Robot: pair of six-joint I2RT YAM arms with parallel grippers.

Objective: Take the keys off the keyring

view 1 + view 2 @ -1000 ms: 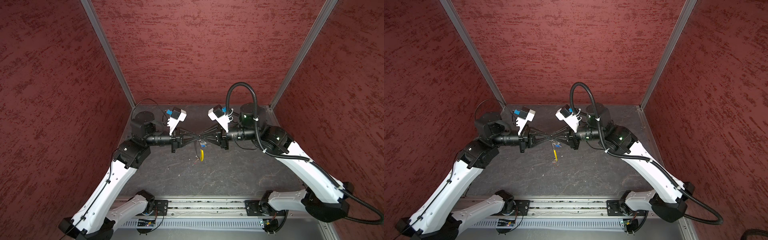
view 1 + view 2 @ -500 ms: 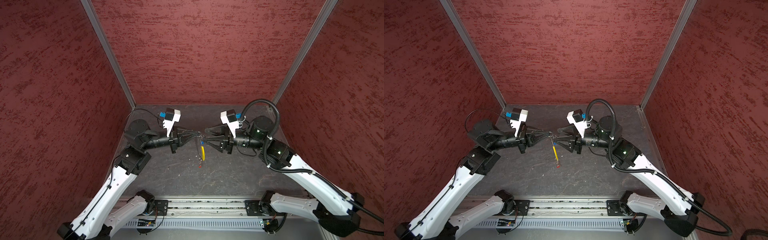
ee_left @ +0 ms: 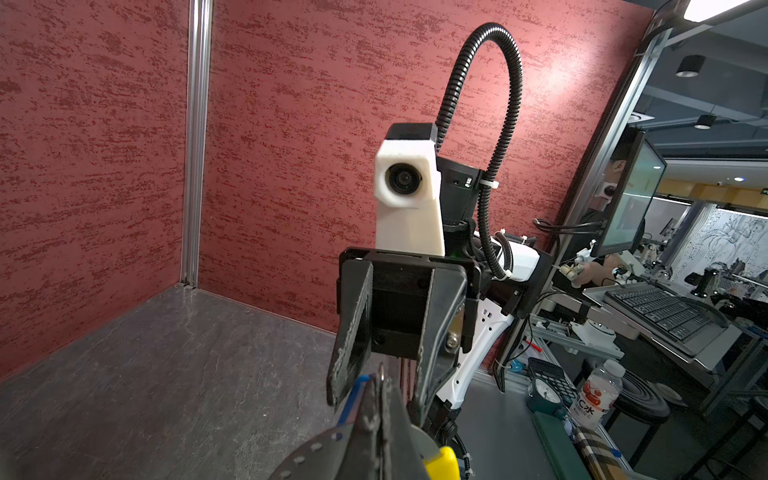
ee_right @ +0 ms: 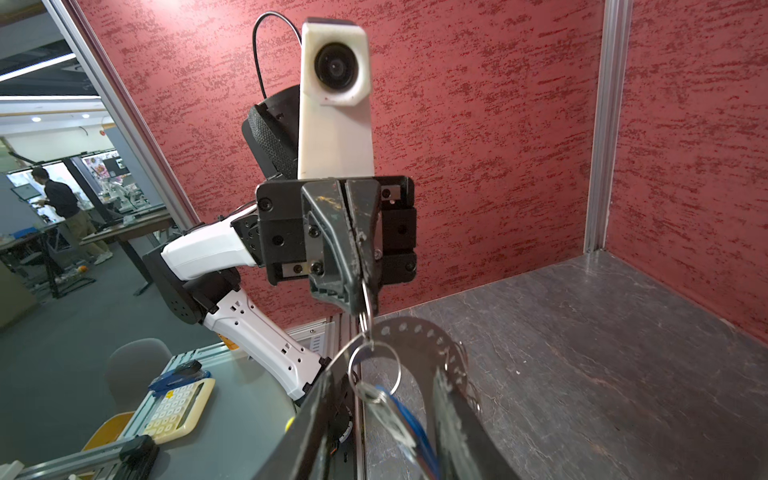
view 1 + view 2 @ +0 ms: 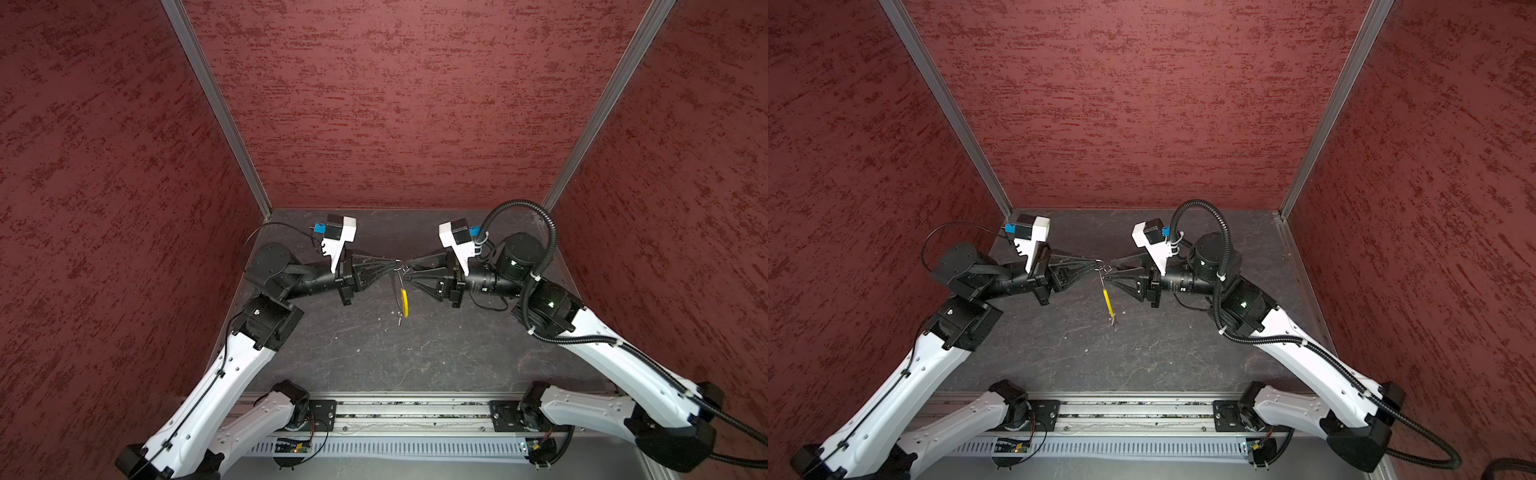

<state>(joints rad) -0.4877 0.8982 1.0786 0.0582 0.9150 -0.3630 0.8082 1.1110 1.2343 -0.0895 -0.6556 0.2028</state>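
Note:
My left gripper (image 5: 395,264) (image 5: 1098,264) is shut on the keyring above the table's middle. In the right wrist view its closed fingertips (image 4: 363,299) pinch a small silver split ring. The keyring's yellow sleeve (image 5: 403,302) (image 5: 1107,300) hangs straight down, with a small metal piece at its lower end. My right gripper (image 5: 408,270) (image 4: 392,376) faces the left one tip to tip. Its fingers stand apart on either side of the blue-headed key (image 4: 409,419) (image 3: 353,399), which dangles from a larger ring. No red-headed key can be made out.
The dark stone-look table (image 5: 415,357) is boxed in by red textured walls on three sides. A metal rail (image 5: 407,415) with both arm bases runs along the front edge. Outside the cell lie a calculator (image 4: 174,409) and a bottle (image 3: 594,392).
Both arms have shifted slightly and now meet tip to tip again. My right gripper's fingers opened wide half a second ago and have since narrowed around the blue key. The left grip has held.

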